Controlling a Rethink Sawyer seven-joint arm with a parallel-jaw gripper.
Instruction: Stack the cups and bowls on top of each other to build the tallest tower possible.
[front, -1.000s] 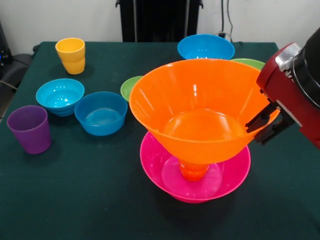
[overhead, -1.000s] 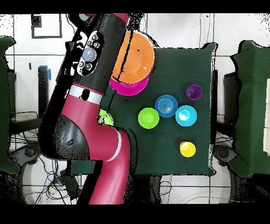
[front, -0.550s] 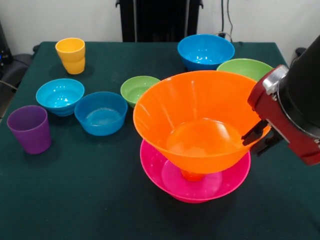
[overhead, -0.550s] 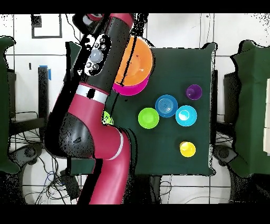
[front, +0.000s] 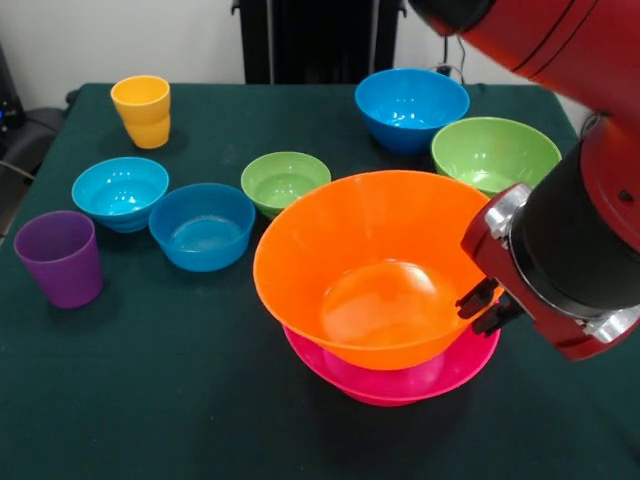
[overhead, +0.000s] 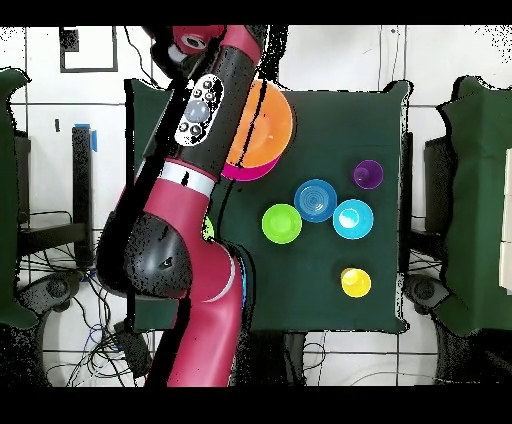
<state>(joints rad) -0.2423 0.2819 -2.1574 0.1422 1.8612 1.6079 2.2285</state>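
A large orange bowl (front: 365, 265) is held slightly tilted above the large pink bowl (front: 400, 378). My gripper (front: 483, 306) is shut on the orange bowl's right rim. From overhead the arm covers the gripper and part of the orange bowl (overhead: 270, 120) and pink bowl (overhead: 256, 170). Loose on the cloth are a medium green bowl (front: 495, 152), a medium blue bowl (front: 411, 102), a small green bowl (front: 285, 181), a small blue bowl (front: 202, 226), a cyan bowl (front: 120, 191), a purple cup (front: 60, 258) and a yellow cup (front: 141, 110).
The dark green table (front: 150, 390) has bare cloth along its near edge. My red arm (front: 580, 240) fills the right side of the front view. Overhead, the small bowls and cups (overhead: 315, 200) cluster right of the stack.
The orange bowl has come down with my gripper, from high and tilted above the pink bowl to just above it. It now hides the orange cup that stood under it.
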